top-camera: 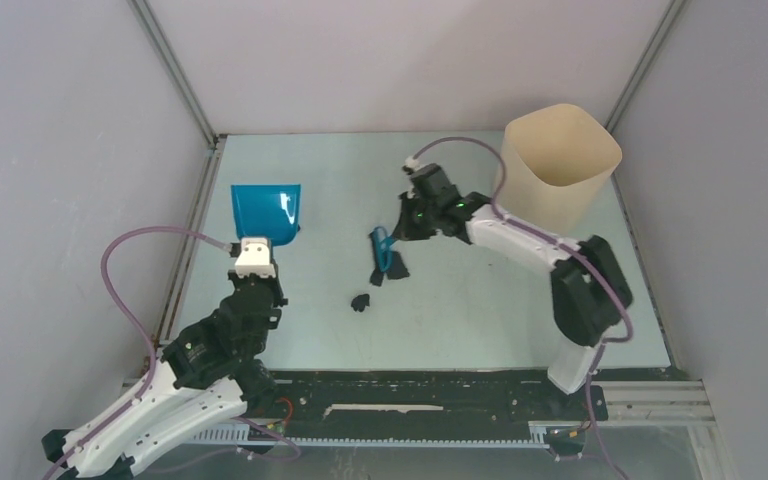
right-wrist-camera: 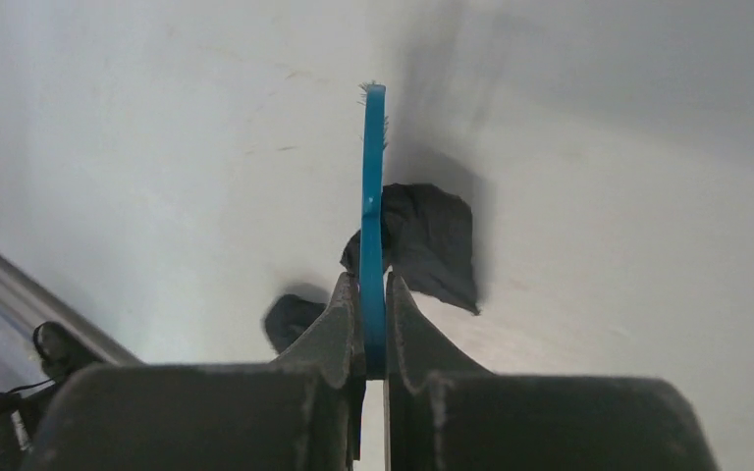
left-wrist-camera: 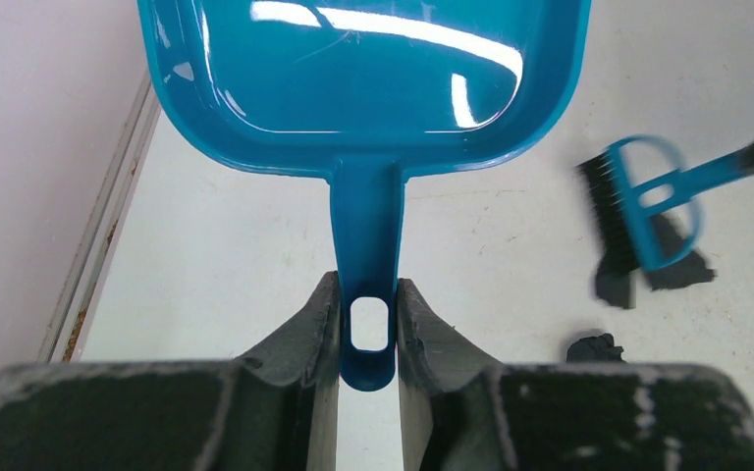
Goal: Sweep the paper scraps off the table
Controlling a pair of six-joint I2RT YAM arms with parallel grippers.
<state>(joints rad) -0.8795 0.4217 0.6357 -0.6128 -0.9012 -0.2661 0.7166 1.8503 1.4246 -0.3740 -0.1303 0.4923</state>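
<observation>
My left gripper (top-camera: 257, 258) is shut on the handle of the blue dustpan (top-camera: 266, 211), which I hold above the pale green table (top-camera: 480, 310) at the left. In the left wrist view my fingers clamp the handle's end (left-wrist-camera: 367, 324) below the pan (left-wrist-camera: 368, 88). My right gripper (top-camera: 407, 222) is shut on the small blue hand brush (top-camera: 382, 248), whose bristles rest by dark paper scraps (top-camera: 396, 268). Another dark scrap (top-camera: 360, 301) lies nearer me. The right wrist view shows the brush (right-wrist-camera: 373, 196) edge-on between my fingers (right-wrist-camera: 373, 329), with a dark scrap (right-wrist-camera: 432, 240) behind it.
A tall beige bin (top-camera: 560, 160) stands at the table's far right corner. Metal rails edge the table, and grey walls close in on three sides. The left wrist view shows the brush (left-wrist-camera: 638, 201) and dark scraps (left-wrist-camera: 682, 270) to the right of the pan.
</observation>
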